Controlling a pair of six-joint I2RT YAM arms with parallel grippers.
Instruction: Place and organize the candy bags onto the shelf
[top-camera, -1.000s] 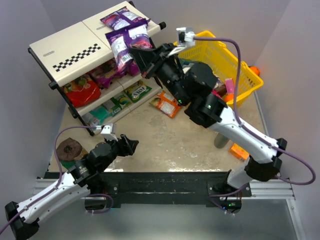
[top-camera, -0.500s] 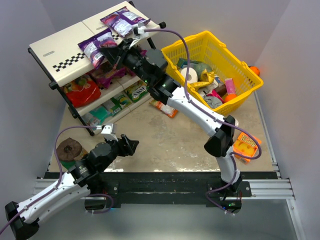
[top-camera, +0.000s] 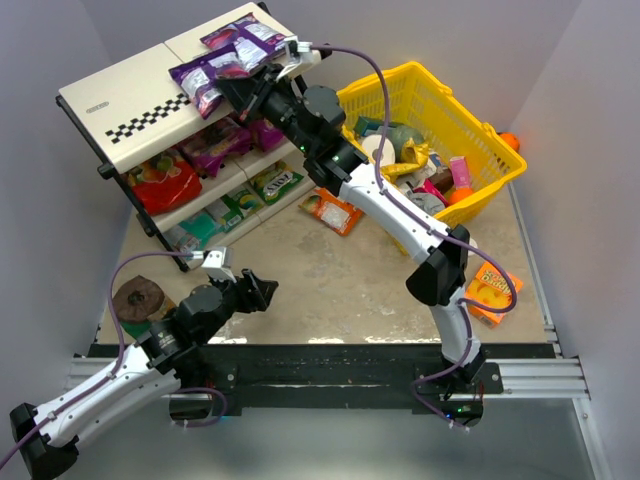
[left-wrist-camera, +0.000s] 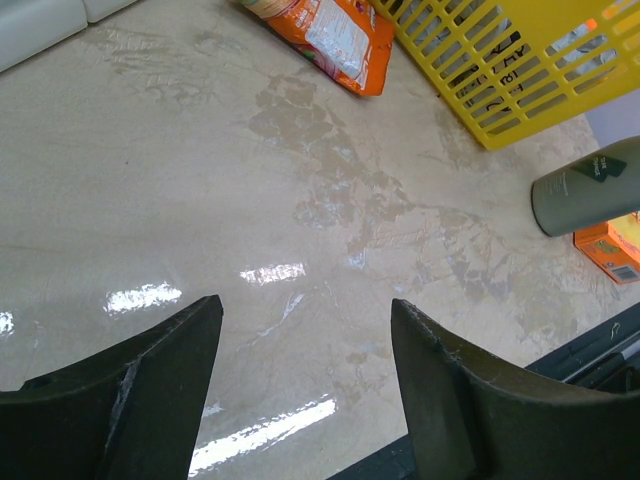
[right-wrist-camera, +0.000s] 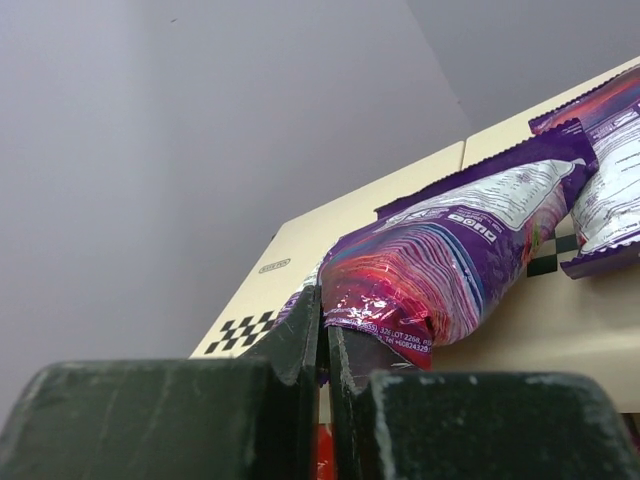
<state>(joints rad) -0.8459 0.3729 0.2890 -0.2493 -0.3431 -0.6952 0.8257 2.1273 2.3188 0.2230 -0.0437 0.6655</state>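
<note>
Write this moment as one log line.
right claw: shut on purple candy bag, at shelf top | left claw: open, empty, above table | orange bag: on table by basket

Bare table (left-wrist-camera: 200, 180) ahead of the left gripper (left-wrist-camera: 305, 305); orange bag (left-wrist-camera: 325, 35), yellow basket (left-wrist-camera: 520, 90), grey bottle (left-wrist-camera: 585, 190) stand beyond, rightward.

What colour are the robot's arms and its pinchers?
The left arm and right arm are white tubes with chunky black joints. A thin purple cable loops along each to a little white camera box. The left gripper and right gripper have flat black fingers, slightly scuffed.
</note>
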